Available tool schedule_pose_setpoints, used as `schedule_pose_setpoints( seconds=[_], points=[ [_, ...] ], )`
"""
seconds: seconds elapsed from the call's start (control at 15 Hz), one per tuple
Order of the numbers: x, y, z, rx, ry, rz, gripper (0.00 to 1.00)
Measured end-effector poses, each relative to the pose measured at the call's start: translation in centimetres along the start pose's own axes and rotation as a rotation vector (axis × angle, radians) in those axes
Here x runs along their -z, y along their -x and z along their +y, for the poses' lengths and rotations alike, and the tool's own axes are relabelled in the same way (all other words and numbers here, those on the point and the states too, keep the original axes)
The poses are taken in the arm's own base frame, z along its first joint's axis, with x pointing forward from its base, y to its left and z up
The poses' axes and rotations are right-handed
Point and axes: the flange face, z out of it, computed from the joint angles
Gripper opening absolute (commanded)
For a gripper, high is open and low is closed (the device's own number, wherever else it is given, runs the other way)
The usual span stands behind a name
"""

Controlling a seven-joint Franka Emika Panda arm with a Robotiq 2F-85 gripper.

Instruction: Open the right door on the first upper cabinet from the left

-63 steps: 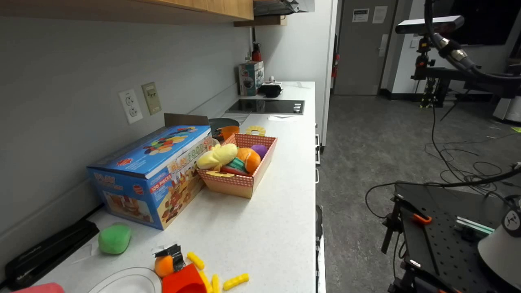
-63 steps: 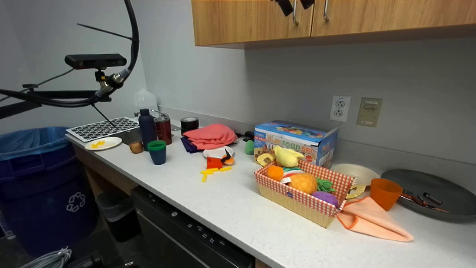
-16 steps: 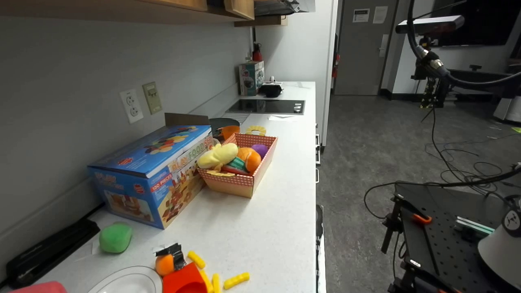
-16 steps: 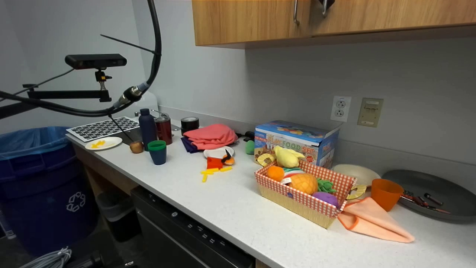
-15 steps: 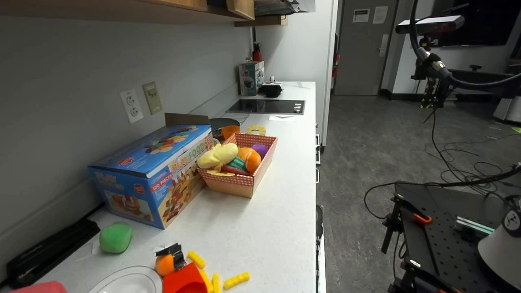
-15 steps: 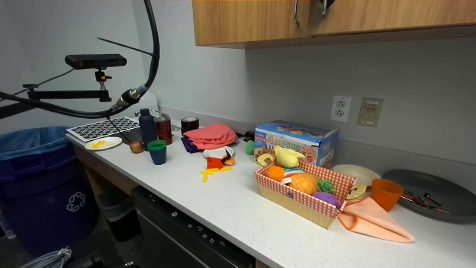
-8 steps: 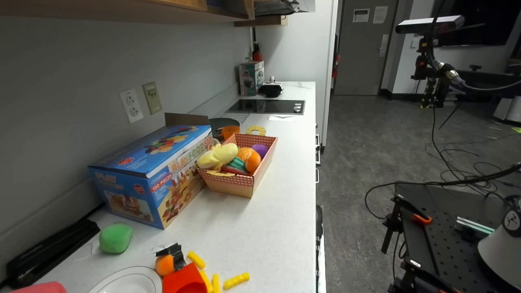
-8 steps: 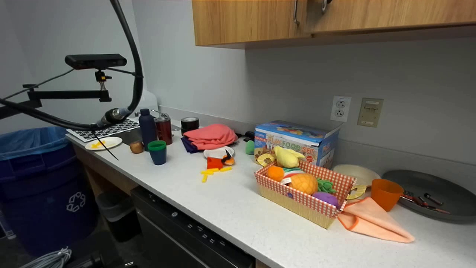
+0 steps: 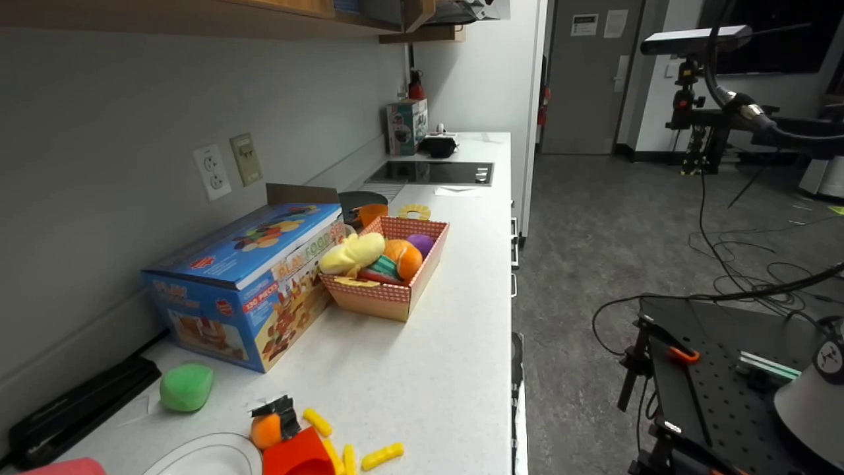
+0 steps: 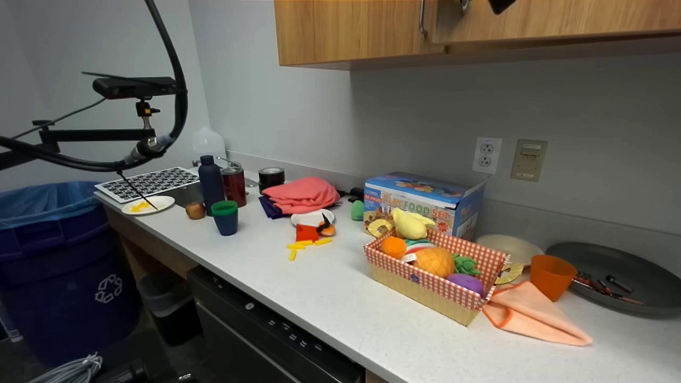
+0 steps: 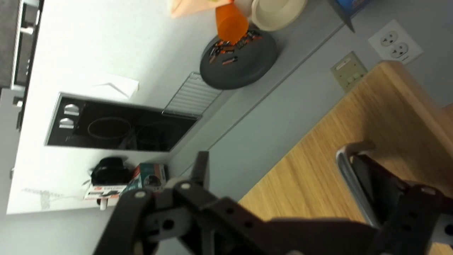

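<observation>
Door (image 10: 558, 21), the right one of the first upper cabinet (image 10: 362, 37), is standing ajar, its left, free edge out from the cabinet front. One finger (image 11: 377, 184) of the gripper (image 11: 283, 164) is sitting behind the metal handle (image 11: 354, 184) while the jaws are standing wide, pinching nothing; hooking, I judge, is allowing a pull without a squeeze. Below, the play-food box (image 10: 417, 199) is standing near the far wall (image 10: 415, 117) and the basket (image 10: 420, 291) is sitting beside it on the nearer side, both presumably lying beneath the swing.
</observation>
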Motion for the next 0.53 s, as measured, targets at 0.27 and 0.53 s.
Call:
schedule_pose_setpoints(
  seconds=[0.27, 0.53],
  points=[
    [-0.4, -0.7, 2.9, -0.105, -0.124, -0.163, 1.0],
    [-0.3, -1.0, 4.3, -0.152, -0.147, -0.237, 1.0]
  ],
)
